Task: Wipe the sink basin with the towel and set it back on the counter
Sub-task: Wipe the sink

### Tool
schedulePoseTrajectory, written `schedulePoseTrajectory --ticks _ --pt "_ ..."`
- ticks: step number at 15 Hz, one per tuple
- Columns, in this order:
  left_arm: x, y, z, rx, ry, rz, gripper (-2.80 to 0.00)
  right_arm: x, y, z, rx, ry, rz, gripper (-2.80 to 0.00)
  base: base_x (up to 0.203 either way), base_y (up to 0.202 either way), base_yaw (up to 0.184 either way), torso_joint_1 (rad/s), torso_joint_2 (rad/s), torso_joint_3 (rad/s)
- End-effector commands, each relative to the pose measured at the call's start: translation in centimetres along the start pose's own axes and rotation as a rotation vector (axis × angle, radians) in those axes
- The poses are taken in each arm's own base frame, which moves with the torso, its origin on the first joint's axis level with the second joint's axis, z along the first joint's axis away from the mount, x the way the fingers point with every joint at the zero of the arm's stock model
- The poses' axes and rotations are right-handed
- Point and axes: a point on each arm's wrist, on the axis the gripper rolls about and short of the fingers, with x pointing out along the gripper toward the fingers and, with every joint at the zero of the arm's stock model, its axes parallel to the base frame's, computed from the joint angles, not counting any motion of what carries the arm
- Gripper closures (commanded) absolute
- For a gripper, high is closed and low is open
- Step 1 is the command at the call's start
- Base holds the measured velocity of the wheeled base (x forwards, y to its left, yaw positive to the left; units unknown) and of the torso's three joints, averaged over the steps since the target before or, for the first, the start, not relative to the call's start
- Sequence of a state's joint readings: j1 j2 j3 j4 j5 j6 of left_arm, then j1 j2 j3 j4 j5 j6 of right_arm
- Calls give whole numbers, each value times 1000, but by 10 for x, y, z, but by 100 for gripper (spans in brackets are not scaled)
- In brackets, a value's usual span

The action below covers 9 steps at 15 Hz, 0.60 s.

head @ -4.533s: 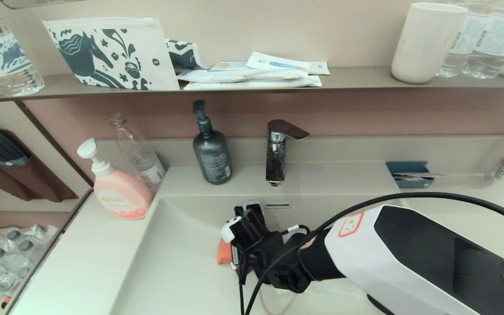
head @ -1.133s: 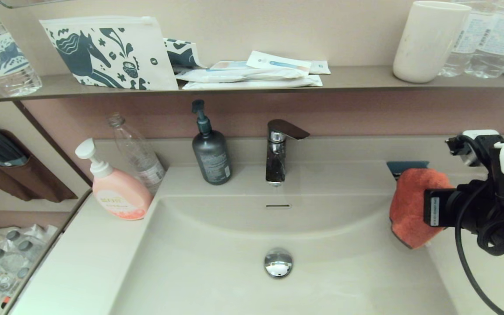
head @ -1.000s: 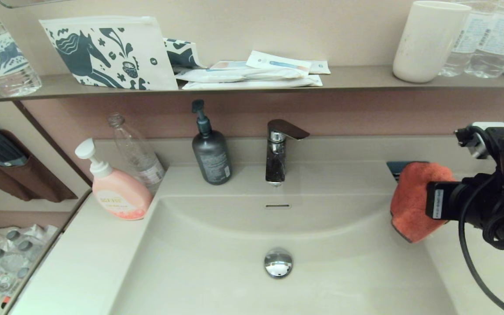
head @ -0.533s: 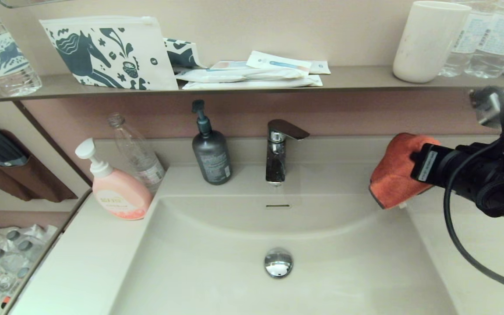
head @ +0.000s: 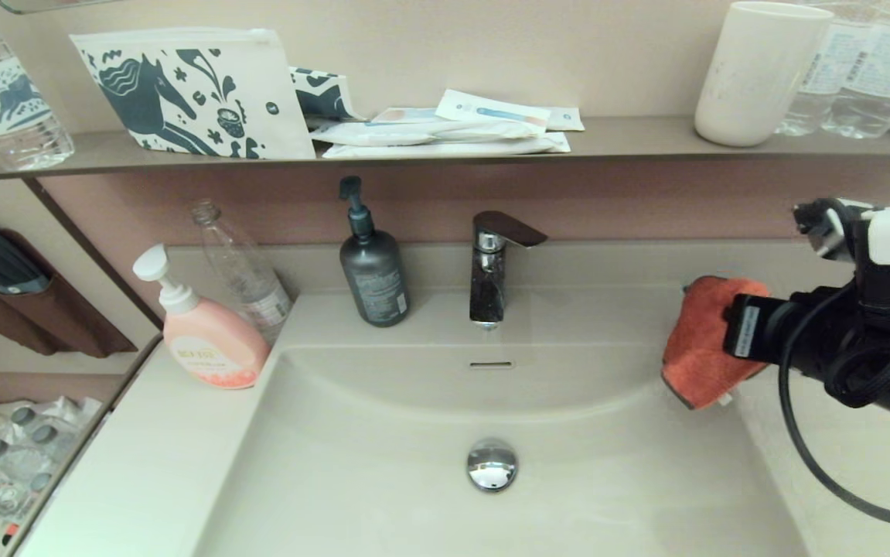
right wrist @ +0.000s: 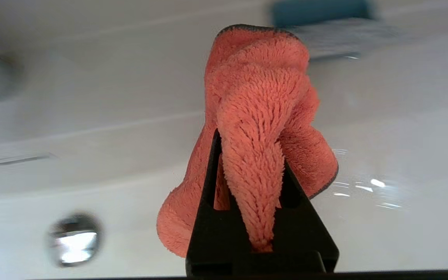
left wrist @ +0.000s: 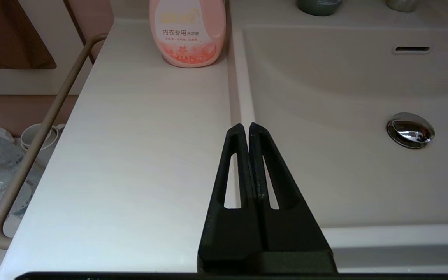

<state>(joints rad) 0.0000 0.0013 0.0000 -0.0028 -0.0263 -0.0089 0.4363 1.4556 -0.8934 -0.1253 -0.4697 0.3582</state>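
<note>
Currently the towel (head: 698,344) is held bunched in the right end effector (right wrist: 253,171), clamped mid-fold, above the bench (head: 839,456) by the sink basin (head: 383,495)'s right edge; soft, light, likely non-slip. Left end effector (left wrist: 249,130) is parked w/ fingers together.

Orange-red fluffy microfibre towel (head: 704,348) above right rim of off-white glossy sink basin (head: 383,472), by counter's (head: 839,456) back right corner. Pink pump bottle (head: 205,333) at basin's back left corner; dark pump bottle (head: 373,271) left of chrome tap (head: 489,271).

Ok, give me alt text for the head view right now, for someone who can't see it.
The right gripper holds the towel bunched in the air over the sink basin's right edge, by the counter. The faucet stands behind the basin.
</note>
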Motion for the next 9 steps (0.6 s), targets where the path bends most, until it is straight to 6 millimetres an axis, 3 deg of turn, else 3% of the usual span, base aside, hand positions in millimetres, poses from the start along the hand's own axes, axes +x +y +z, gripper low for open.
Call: schedulePoseTrajectory --ticks 1,5,9 --pt "0 0 0 0 0 0 0 -6 -35 15 16 -30 -93 0 0 0 0 0 0 0" --pt "0 0 0 0 0 0 0 0 -88 14 -57 25 -189 0 0 0 0 0 0 0" --pt "0 0 0 0 0 0 0 17 -108 -13 -66 146 -198 0 0 0 0 0 0 0"
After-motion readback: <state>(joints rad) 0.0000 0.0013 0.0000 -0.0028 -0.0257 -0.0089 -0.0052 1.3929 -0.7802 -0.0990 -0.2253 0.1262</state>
